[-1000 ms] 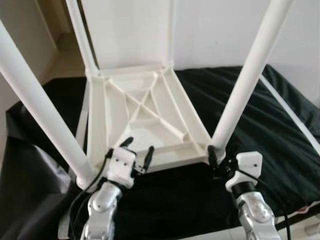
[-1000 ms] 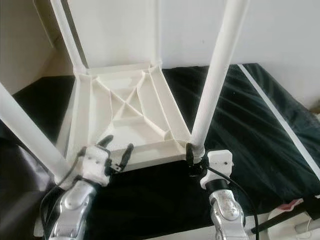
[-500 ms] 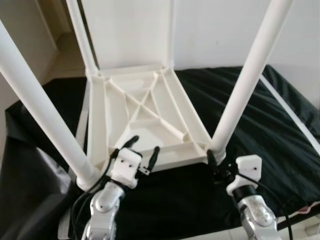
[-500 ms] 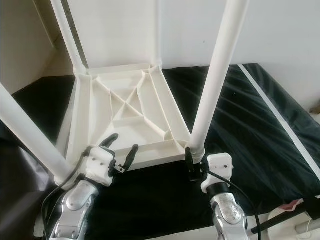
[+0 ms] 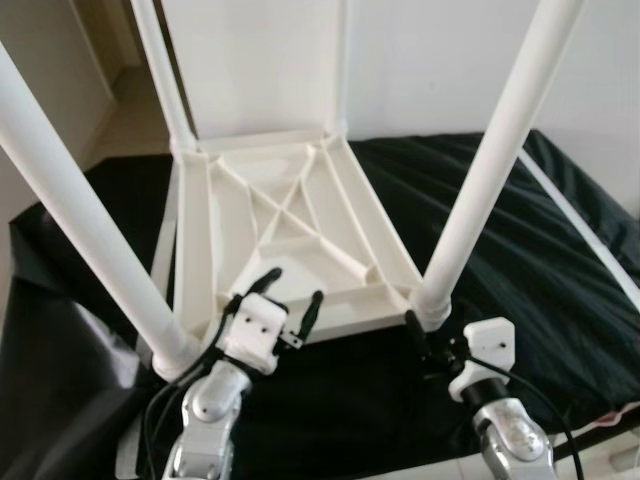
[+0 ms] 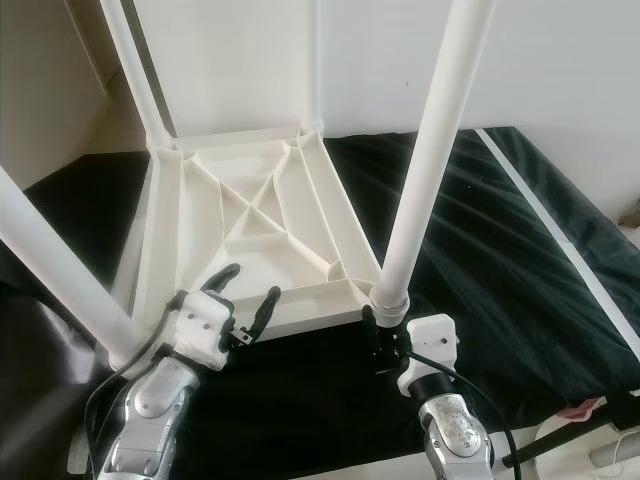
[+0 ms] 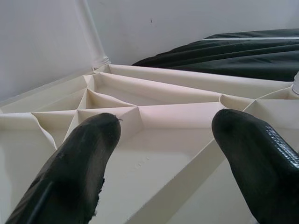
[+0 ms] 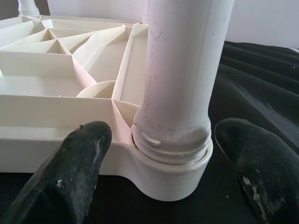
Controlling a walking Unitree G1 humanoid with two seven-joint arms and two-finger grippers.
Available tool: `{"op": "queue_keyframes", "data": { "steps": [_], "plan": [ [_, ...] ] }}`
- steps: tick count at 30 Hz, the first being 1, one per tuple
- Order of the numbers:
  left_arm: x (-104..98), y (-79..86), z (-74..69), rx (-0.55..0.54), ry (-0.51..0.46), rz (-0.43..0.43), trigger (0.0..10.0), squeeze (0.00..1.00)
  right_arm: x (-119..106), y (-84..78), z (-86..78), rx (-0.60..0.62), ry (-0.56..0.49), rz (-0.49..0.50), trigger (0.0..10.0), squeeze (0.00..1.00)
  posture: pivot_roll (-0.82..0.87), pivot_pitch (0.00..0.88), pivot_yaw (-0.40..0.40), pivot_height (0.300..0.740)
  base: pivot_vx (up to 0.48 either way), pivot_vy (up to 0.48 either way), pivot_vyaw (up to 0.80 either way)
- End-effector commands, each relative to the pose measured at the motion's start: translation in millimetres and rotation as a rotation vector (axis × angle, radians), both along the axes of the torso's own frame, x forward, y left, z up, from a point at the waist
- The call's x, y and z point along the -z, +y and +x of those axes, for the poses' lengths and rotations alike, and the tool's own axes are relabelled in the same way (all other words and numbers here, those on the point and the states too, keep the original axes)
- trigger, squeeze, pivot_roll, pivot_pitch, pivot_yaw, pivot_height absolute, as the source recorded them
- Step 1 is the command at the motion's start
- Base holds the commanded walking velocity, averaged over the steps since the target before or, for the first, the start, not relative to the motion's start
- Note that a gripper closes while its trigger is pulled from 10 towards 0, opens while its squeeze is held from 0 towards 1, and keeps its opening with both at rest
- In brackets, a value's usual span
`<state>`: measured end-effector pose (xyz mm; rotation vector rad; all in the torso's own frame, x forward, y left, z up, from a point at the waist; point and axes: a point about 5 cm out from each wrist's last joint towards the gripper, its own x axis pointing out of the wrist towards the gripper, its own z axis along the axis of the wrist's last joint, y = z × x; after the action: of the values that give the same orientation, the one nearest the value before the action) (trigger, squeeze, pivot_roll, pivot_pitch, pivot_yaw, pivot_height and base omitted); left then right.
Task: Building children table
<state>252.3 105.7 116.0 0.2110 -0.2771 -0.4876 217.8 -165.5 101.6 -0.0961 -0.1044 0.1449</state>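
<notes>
Black cloth covers the work surface, white wall behind. White plastic table top lies upside down on the cloth, ribbed underside facing up, diagonal ribs crossing near the middle. Four white legs stand up from its corners: far-left leg, far-right leg, near-left leg, near-right leg.

Left gripper sits at the near edge of the table top, between the two near legs, closer to the near-left one. Fingers spread apart, nothing between them. Left wrist view: both fingertips hover over the near edge, pointing across the ribbed compartments toward the far-right leg socket; contact with the plastic can't be confirmed.

Right gripper is at the foot of the near-right leg, where it seats in the corner socket. Right wrist view: leg base is centred between the two fingers, one on each side, with a visible gap to the plastic on both sides. So released, straddling the leg, not clamped. Socket collar sits just above the cloth, leg upright in it and leaning slightly outward toward the top in the head views.

White strip runs diagonally across the cloth on the right, well apart from the table.
</notes>
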Motion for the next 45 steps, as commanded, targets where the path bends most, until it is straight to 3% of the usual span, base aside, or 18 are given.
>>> {"op": "queue_keyframes", "data": {
  "steps": [1,10,35,45],
  "plan": [
    [0,1.9,1.8,-0.071,-0.01,-0.019,10.0,0.0,0,-0.6,-2.3,-0.002,-0.004,-0.006,10.0,0.0,-0.03,0.013,0.0,0.74,0.0,0.0,0.0],
    [3,6.2,-0.2,-0.069,-0.001,-0.015,10.0,0.0,6,-14.7,-14.1,0.043,0.025,-0.017,10.0,0.0,-0.03,0.015,-0.002,0.74,0.0,-0.117,0.0],
    [4,4.1,-1.3,-0.067,0.005,-0.027,10.0,0.0,7,-14.9,-17.0,0.021,0.031,-0.032,10.0,0.0,-0.04,0.02,-0.004,0.74,0.0,-0.292,0.0],
    [4,10.3,0.1,-0.178,0.027,-0.044,10.0,0.0,2,-13.8,-17.0,0.005,0.022,-0.027,10.0,0.0,-0.03,0.023,-0.001,0.74,0.0,0.0,0.0]
  ]
}}
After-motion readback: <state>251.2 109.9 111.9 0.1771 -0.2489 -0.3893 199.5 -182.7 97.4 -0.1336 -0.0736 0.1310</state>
